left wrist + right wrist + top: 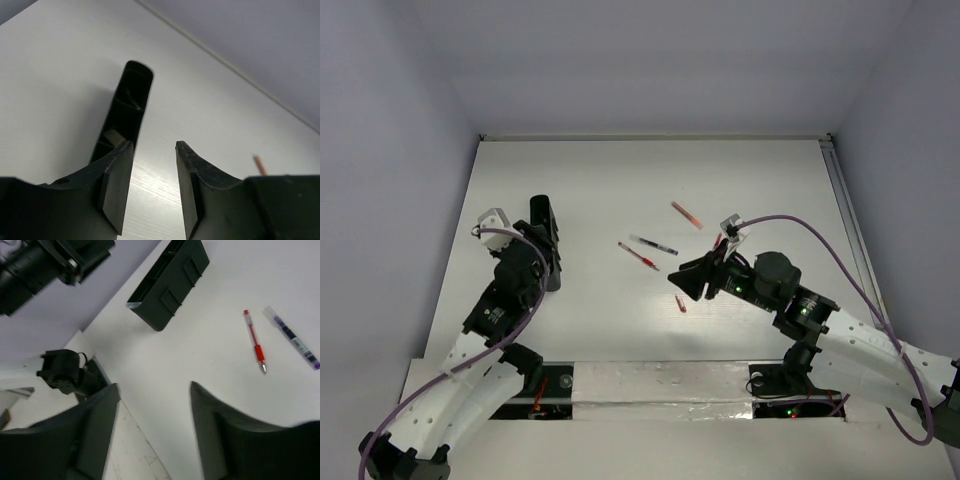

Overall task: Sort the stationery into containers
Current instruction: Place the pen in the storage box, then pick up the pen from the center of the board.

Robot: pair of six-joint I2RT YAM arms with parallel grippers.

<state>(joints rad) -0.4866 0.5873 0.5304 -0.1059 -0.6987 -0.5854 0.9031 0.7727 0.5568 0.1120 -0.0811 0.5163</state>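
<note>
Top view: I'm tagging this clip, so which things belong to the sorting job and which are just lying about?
Job: black box; upper red pen; lower red pen; dark pen; small red piece.
Lying about: purple cable; metal rail.

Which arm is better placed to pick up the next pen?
Right. Its open gripper hovers close to the red pen and dark pen. The left gripper is at the box, away from the loose pens.
</note>
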